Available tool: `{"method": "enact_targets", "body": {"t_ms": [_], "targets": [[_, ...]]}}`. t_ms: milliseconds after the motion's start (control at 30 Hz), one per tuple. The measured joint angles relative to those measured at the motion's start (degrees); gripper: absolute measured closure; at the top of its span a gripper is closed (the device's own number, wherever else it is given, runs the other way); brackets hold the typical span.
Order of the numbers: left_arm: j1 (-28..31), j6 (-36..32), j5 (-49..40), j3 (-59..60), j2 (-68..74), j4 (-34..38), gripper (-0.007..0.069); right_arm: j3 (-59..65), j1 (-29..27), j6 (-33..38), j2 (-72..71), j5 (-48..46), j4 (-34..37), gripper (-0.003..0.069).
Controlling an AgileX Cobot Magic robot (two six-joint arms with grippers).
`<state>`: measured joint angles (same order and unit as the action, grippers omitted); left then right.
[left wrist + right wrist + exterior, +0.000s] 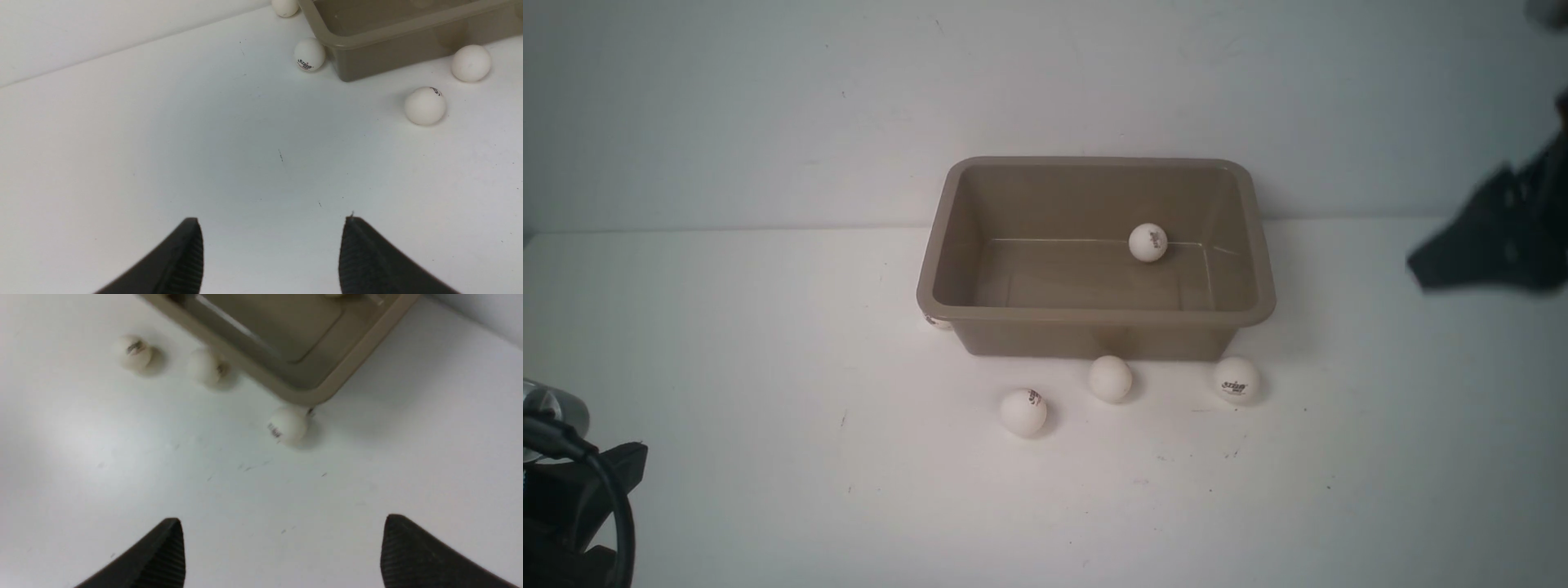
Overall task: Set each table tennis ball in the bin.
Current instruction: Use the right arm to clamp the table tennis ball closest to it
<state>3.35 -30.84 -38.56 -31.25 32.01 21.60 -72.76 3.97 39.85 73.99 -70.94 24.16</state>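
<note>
A taupe bin (1094, 314) is being shown upright, a white inner ball (1147, 242) being contained; a left ball (1023, 412), middle ball (1110, 379) and right ball (1236, 380) are being displayed before it, a corner ball (938, 322) half hidden.

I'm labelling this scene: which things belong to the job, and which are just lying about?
Job: bin; ball inside; left front ball; middle front ball; right front ball; corner ball; ball beyond it.
Lying about: nothing loose seen; just table, wall.

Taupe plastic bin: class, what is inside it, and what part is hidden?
Inside the taupe rectangular plastic bin lies one white table tennis ball with a dark logo, by the far wall. The near rim covers the floor strip just behind it.
</note>
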Motion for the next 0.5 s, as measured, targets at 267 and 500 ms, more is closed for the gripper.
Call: {"method": "enact_targets", "body": {"t_ms": [267, 500], "targets": [[0.0, 0.0, 0.0, 0.0, 0.0, 0.0, 0.022, 25.1, 0.8, 12.6, -2.2, 21.6, 13.2, 0.008], [0.0, 0.0, 0.0, 0.0, 0.0, 0.0, 0.022, 28.1, 2.6, 22.3, 8.9, 36.9, 25.1, 0.008]]}}
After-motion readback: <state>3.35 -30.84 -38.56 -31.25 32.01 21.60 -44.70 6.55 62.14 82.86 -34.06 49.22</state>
